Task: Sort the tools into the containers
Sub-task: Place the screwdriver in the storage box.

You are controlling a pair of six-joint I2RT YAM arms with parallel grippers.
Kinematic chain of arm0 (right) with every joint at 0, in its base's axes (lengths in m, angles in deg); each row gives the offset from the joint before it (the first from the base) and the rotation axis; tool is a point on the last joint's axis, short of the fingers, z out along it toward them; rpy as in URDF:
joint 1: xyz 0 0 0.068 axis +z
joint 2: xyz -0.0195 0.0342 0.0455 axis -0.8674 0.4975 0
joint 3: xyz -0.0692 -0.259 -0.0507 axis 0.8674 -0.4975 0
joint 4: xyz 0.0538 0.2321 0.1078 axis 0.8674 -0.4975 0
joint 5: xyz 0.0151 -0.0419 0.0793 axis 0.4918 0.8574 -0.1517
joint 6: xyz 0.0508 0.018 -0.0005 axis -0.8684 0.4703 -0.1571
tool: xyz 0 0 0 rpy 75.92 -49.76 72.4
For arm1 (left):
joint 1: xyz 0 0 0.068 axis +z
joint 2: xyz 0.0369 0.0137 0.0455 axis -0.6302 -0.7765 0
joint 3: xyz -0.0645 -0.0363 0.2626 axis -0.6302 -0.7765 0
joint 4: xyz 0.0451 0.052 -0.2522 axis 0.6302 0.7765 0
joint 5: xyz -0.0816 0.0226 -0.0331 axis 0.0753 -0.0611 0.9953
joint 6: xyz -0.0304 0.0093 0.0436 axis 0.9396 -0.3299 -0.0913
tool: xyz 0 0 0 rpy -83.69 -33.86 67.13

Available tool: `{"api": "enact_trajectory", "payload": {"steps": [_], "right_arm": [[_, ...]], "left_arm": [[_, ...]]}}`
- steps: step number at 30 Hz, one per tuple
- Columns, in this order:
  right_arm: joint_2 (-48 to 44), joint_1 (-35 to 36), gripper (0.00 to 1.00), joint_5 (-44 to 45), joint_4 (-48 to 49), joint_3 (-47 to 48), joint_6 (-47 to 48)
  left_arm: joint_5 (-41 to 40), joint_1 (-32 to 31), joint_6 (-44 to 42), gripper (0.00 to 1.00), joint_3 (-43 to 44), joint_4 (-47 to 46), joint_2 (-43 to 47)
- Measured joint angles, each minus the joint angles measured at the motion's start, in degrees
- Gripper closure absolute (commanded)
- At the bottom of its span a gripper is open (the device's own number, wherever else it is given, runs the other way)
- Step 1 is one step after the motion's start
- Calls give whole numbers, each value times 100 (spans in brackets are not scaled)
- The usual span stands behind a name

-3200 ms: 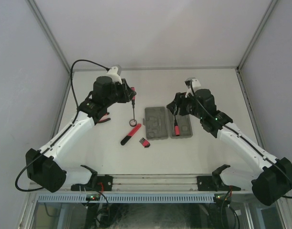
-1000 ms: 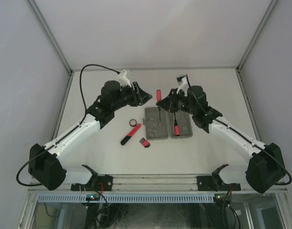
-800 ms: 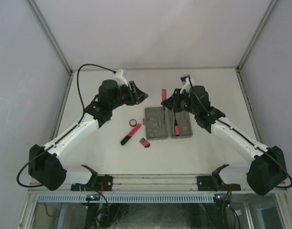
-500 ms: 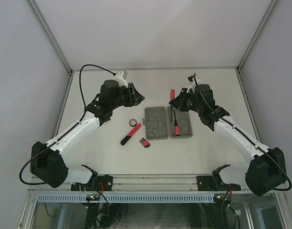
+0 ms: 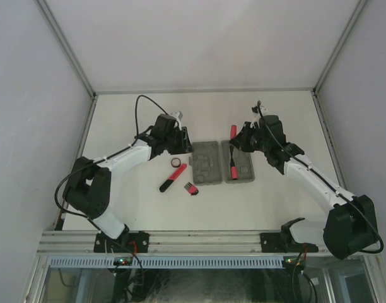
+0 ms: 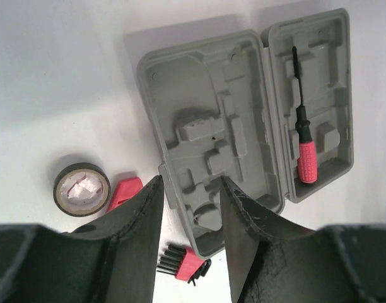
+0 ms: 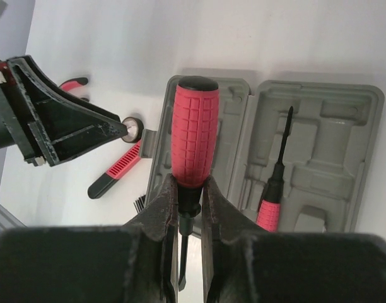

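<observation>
The grey tool case [image 5: 209,163] lies open, its two halves side by side. One red-handled screwdriver [image 5: 231,170] rests in the right half [image 6: 313,95]. My right gripper [image 7: 188,189] is shut on the black neck of a second red-handled screwdriver [image 7: 194,126], held above the case's back edge [image 5: 233,130]. My left gripper [image 6: 190,183] hangs open and empty left of the case [image 5: 180,142]. On the table lie a black ring [image 5: 176,163], a longer red-black tool [image 5: 173,177] and a hex key set [image 5: 191,187]. Red plier handles [image 7: 73,83] show only in the right wrist view.
White walls with metal frame posts enclose the table [image 5: 199,113] on three sides. The left arm [image 5: 117,161] lies low across the table's left part. Both arm bases sit on the rail [image 5: 199,241] at the near edge.
The screwdriver passed from my left gripper to my right one, which carried it right to the case's back edge. The left arm folded down and drew close beside the case.
</observation>
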Motion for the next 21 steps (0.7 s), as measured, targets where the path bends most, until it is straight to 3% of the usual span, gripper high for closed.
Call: {"api": "enact_trajectory", "payload": {"steps": [21], "right_arm": [[-13,-35,100,0,-7,-70,-61]], "left_arm": [[-133,-50,94,64,153,278,-664]]}}
